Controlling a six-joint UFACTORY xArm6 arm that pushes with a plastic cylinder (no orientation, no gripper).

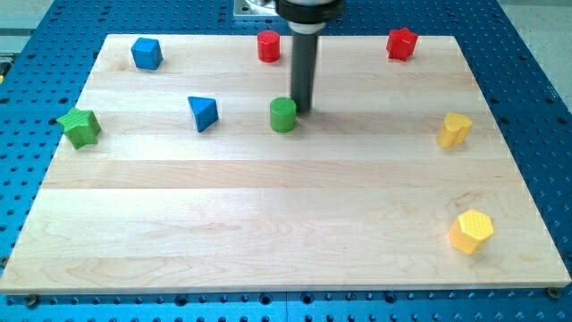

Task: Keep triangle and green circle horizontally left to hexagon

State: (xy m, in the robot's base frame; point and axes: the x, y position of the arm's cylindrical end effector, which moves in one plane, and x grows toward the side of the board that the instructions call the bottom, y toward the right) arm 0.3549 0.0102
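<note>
My tip [302, 111] beside green circle [283, 115]

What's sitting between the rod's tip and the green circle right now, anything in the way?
Nothing visible. My tip stands just to the view's right of the green circle, slightly toward the view's top, close beside it with no block between them. The blue triangle lies on the circle's far side, to the view's left.

Eight blocks sit on the desk [268, 224], counted by colour from the green circle [283, 114]:

- Green: two, circle and star [79, 127].
- Blue: two, triangle [203, 113] and cube [147, 53].
- Red: two, cylinder [269, 46] and star [402, 43].
- Yellow: two, hexagon [471, 232] and a smaller block [454, 130].
</note>
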